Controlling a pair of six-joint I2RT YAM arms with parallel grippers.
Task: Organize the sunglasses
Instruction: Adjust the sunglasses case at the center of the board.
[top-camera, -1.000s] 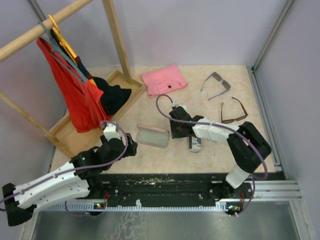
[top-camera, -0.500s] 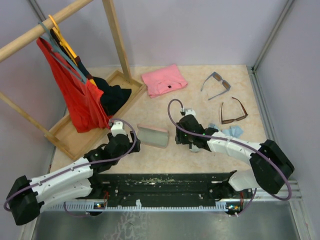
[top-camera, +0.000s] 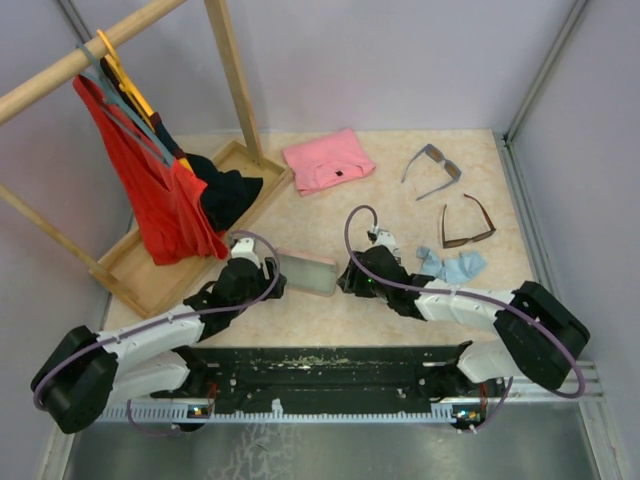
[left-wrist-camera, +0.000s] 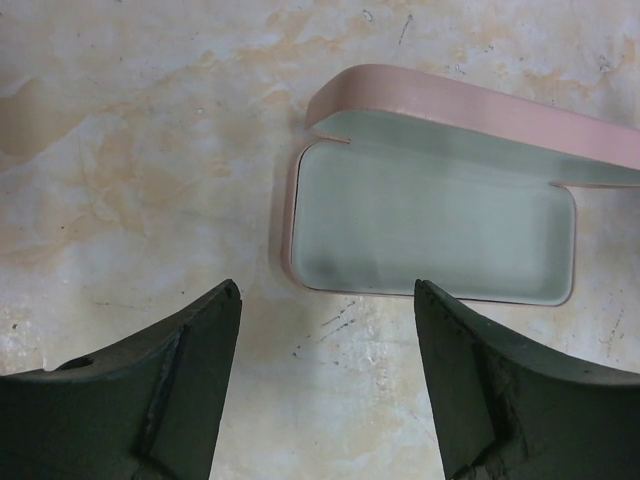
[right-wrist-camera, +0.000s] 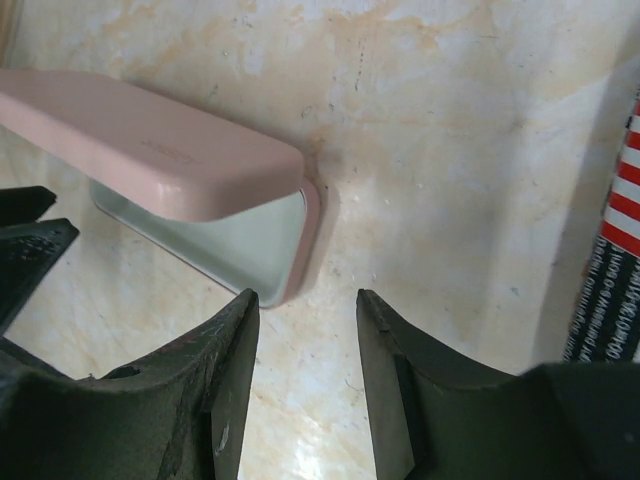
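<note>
Pink case (top-camera: 305, 271) lay open and empty; you swung your right gripper (top-camera: 350, 279) in to its three o'clock end, left gripper (top-camera: 262, 274) closing at nine, both parted, holding nothing. Grey-blue sunglasses (top-camera: 432, 170) and brown sunglasses (top-camera: 467, 225) sat untouched at two o'clock, unpacked.

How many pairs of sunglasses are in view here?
2. The grey-blue pair with dark lenses lies near the far right corner; the thin brown-framed pair lies just nearer, beside the right wall. The open pink case is empty.
</note>
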